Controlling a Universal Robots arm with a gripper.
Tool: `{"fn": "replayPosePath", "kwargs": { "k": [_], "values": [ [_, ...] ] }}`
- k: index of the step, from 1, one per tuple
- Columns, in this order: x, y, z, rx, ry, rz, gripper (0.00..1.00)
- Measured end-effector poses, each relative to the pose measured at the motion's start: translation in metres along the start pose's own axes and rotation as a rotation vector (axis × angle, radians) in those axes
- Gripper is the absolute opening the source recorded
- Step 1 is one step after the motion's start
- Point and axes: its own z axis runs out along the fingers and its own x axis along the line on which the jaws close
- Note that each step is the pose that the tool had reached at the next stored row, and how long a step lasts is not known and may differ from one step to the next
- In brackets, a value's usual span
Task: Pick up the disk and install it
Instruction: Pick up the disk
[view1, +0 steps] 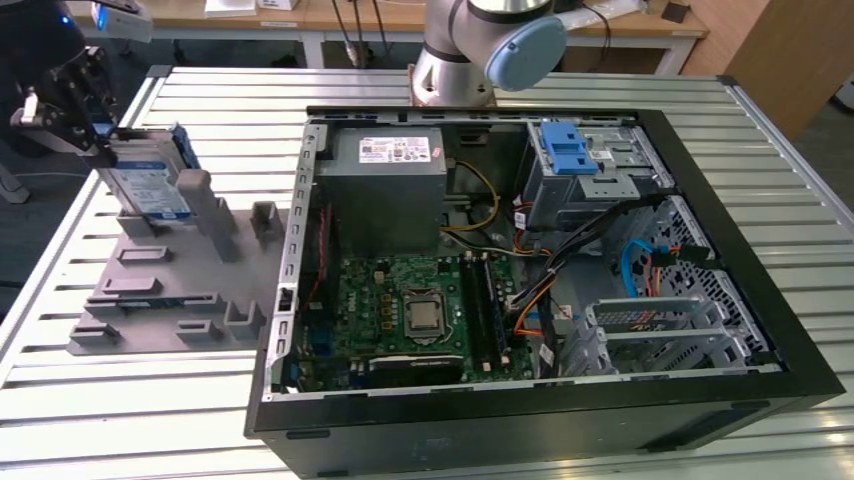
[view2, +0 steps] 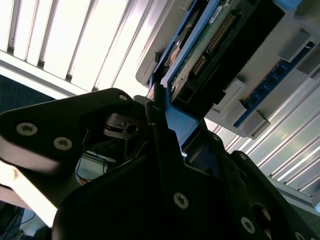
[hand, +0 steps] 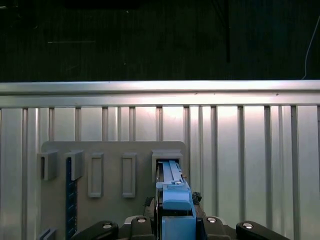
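Exterior view: the gripper (view1: 100, 140) has its jaws clamped on the upper end of the disk (view1: 144, 180). The disk stands on edge below them, with its lower end at a slot of the grey holder plate (view1: 160, 300). I cannot tell whether it has cleared that slot. If it hasn't, a skewed pull could wedge it against the holder's posts. Its silver face carries a blue-and-white label.

Second wrist view: the disk (view2: 205, 50) runs outward from between the jaws. The gripper (view2: 175, 125) grips only a narrow end, so the disk might pivot or slip. Green circuit board and connector pins show, edged by blue rail.

First wrist view: the disk (hand: 172, 192) sits squarely between the jaws, blue rail uppermost, and beyond them lies the holder plate (hand: 115, 150).
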Motion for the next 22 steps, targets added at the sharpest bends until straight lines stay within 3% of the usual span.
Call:
{"fn": "replayPosePath", "kwargs": {
  "k": [22],
  "values": [
    [-0.0001,0.0001,-0.0093,-0.0001,0.0001,0.0,0.36]
  ]
}}
